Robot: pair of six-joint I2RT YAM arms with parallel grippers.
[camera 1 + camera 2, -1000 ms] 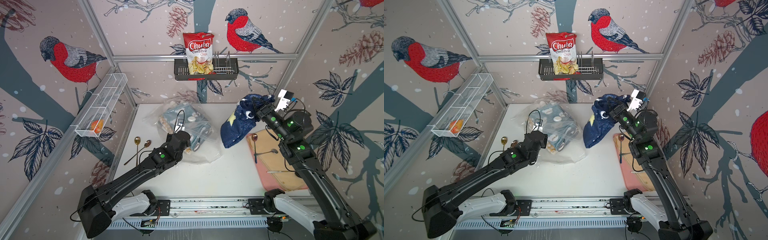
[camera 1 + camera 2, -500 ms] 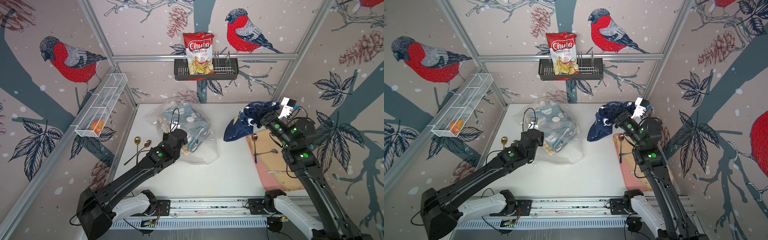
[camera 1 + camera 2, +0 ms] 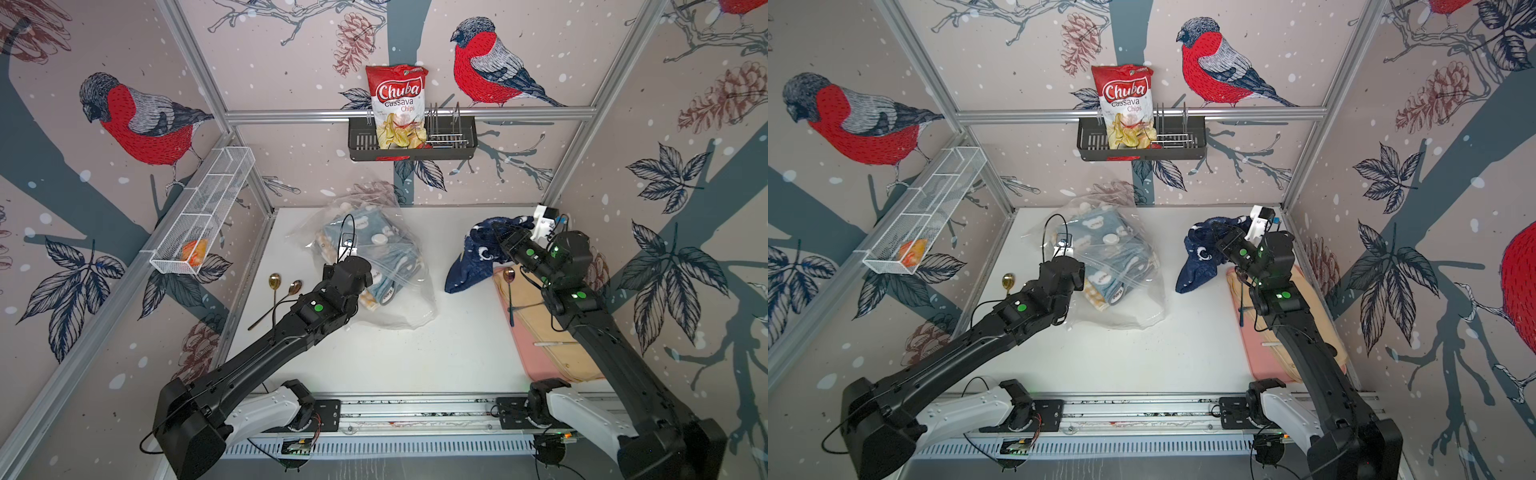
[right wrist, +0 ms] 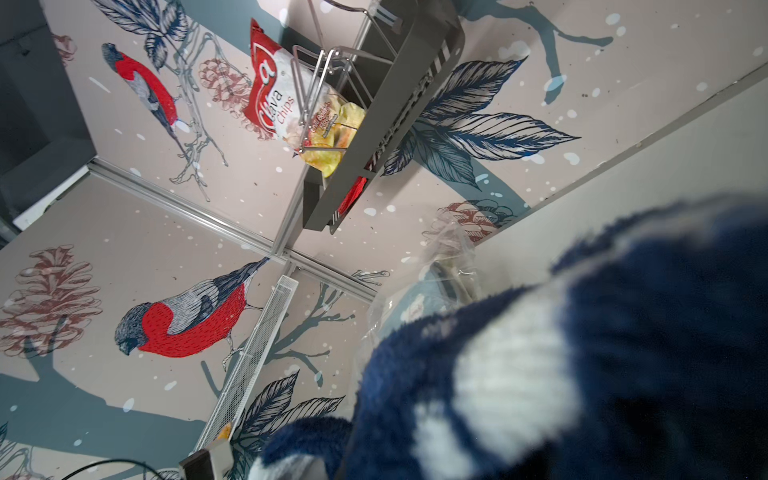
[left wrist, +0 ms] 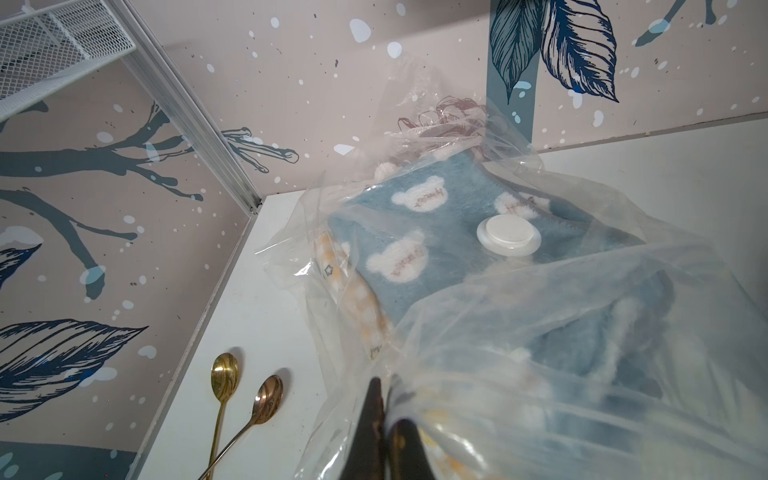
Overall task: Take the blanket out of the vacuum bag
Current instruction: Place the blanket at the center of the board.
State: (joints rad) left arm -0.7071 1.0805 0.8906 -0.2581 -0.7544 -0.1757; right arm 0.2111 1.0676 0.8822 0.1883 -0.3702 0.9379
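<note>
Bird-papered walls (image 3: 291, 62) box in the white bench (image 3: 415, 361). My right tool (image 3: 498, 231) is clenched on the navy blanket (image 3: 469, 266), which hangs from it with its long axis slanting down toward the bench, low end clear of the vacuum bag (image 3: 399, 309). That bag lies off toward my left tool (image 5: 384, 388), which is clamped on its clear plastic; pale blue bear-print fleece (image 5: 415, 216) sits inside, beyond it. I judge the blanket out; setting it down falls to the right arm, the nearer one.

The vacuum bag (image 3: 409, 309) is glossy crinkled plastic, the navy blanket (image 3: 469, 266) fuzzy cloth.
</note>
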